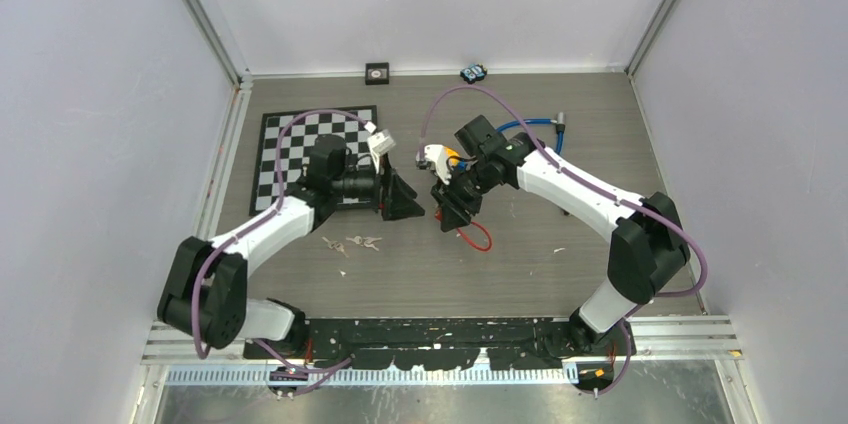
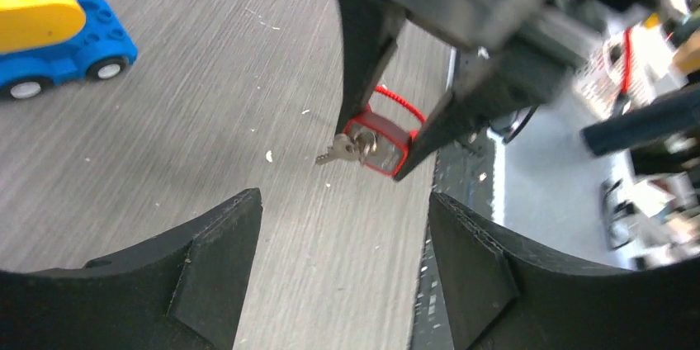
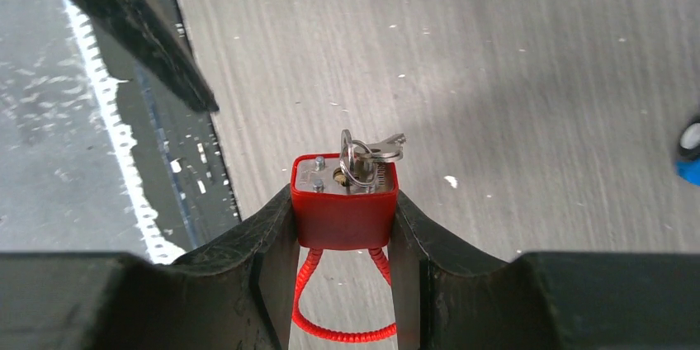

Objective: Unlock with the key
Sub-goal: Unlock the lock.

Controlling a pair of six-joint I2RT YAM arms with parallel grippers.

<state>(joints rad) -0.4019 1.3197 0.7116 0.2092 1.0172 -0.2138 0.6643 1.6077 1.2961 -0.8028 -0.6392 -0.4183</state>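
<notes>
Two arms [image 1: 265, 229] — white links, black joints, black jaws — purple cables [image 1: 310, 114].

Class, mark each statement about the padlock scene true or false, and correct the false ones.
1. The right gripper holds the red padlock between its fingers. True.
2. The left gripper is clamped on the key. False: its jaws stand open and empty, apart from the key.
3. The key sits in the padlock's keyhole. True.
4. The padlock lies flat on the checkerboard. False: it is in the right gripper, to the right of the checkerboard.
5. Some loose keys lie on the table near the left arm. True.
</notes>
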